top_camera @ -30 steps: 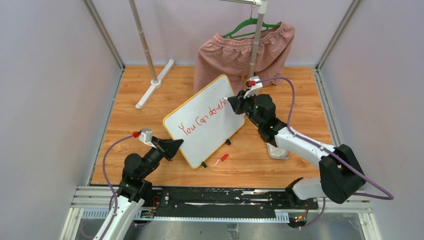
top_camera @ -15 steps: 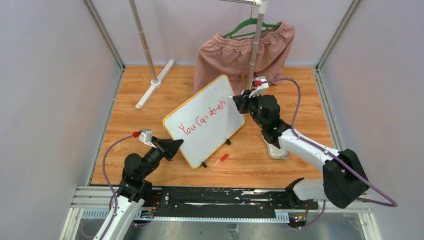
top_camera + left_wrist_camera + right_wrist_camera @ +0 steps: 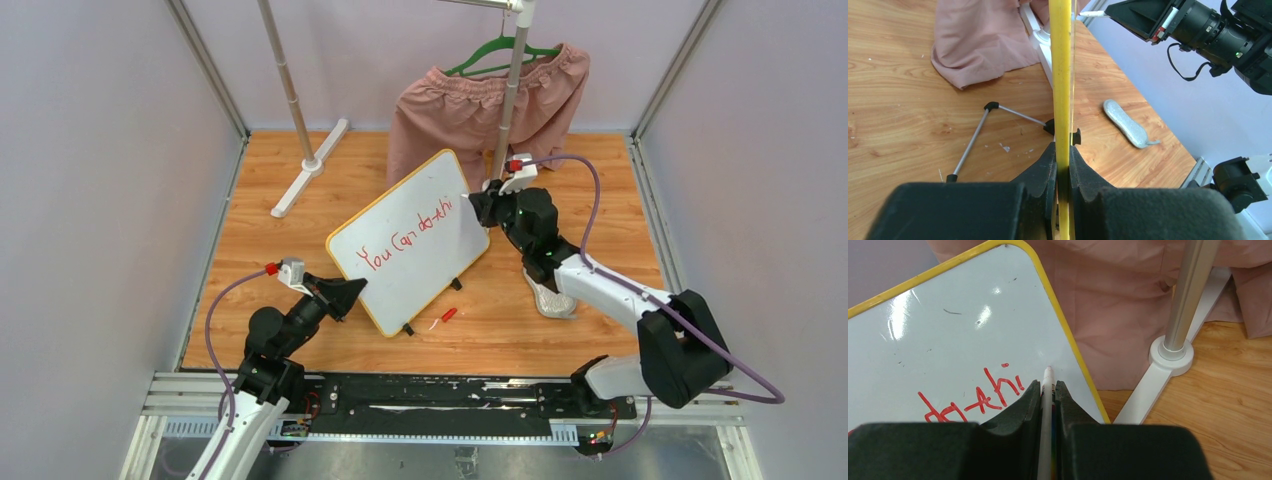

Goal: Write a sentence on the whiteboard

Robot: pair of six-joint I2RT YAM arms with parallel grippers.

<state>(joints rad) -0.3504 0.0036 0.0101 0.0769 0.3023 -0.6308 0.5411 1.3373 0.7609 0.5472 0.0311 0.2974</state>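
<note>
The whiteboard [image 3: 415, 262], white with a yellow frame, stands tilted in the middle of the table. The sentence [image 3: 405, 236] runs across it in red; it reads "You can do thi". My left gripper [image 3: 352, 291] is shut on the board's near left edge, and in the left wrist view the yellow frame [image 3: 1060, 75] runs up from between the fingers [image 3: 1048, 162]. My right gripper [image 3: 1048, 385] is shut on a white marker [image 3: 1047, 395]. The marker's tip sits just right of the last red letters [image 3: 998, 390], close to the board's right frame. Contact with the surface cannot be told.
Pink shorts [image 3: 480, 105] hang on a green hanger from a rack whose pole [image 3: 510, 90] and white base [image 3: 1153, 380] stand right behind the board. A red cap [image 3: 448, 315] and a grey-white oblong piece [image 3: 548, 298] lie on the wooden tabletop. Another rack foot [image 3: 310, 168] stands at back left.
My right gripper has shifted slightly right with the marker, from over the last letters toward the board's right edge. The left gripper and the board have not moved.
</note>
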